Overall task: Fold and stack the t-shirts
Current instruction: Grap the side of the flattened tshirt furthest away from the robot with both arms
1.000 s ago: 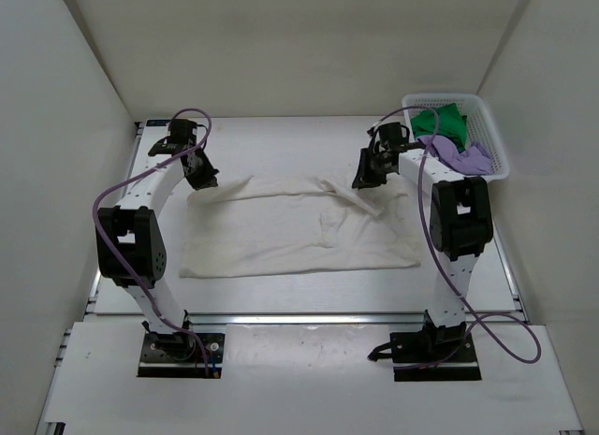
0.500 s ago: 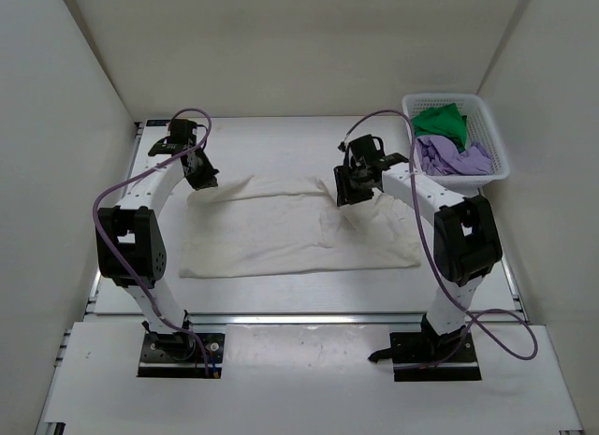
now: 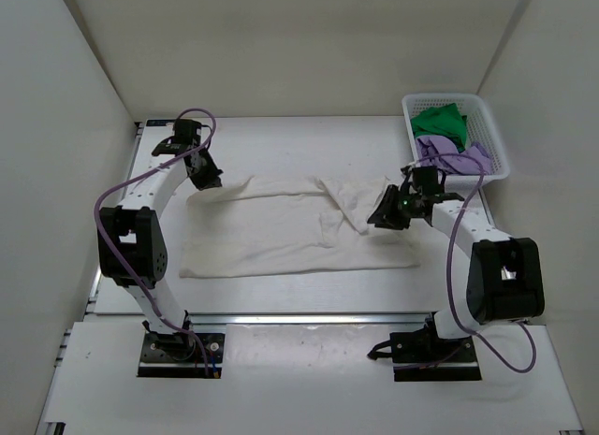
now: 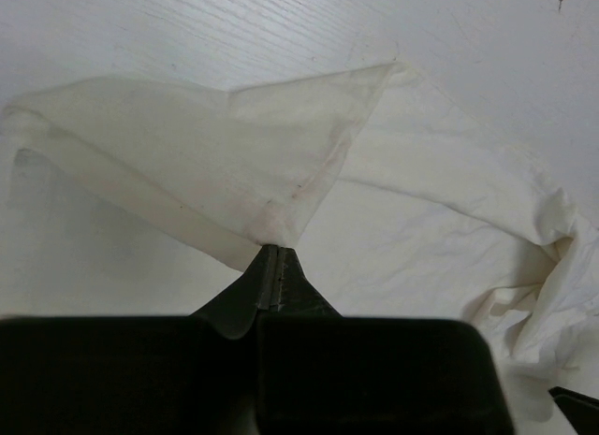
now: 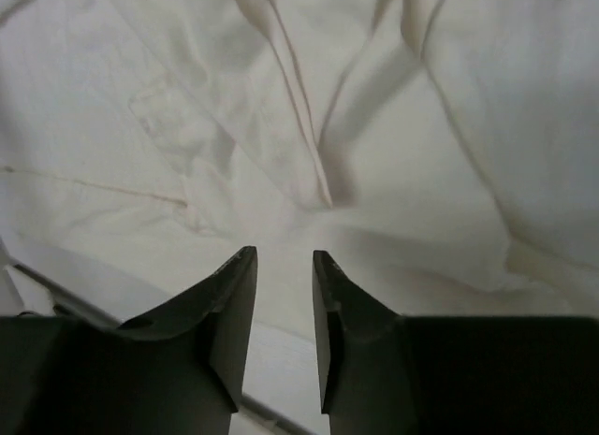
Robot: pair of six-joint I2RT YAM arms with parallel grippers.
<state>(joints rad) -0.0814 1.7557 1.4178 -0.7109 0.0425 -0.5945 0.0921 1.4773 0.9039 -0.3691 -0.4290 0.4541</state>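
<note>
White table (image 3: pixel 281 145): cream-white shirt (image 3: pixel 281 224) in left gripper (image 4: pixel 271 253), right gripper (image 5: pixel 283 256) seemingly empty.

White table (image 3: pixel 281 145), viewed from above. A cream-white t-shirt (image 3: pixel 281 234) lies spread flat across its middle, rumpled toward the right side. A white lattice basket (image 3: pixel 447 97) stands at the far right corner.

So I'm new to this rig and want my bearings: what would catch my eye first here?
A cream shirt lies spread over the middle of the table, its far left corner pinched in the left gripper. The right gripper is open over its rumpled right side. In the far right corner a white basket holds a green shirt and a purple shirt.
</note>
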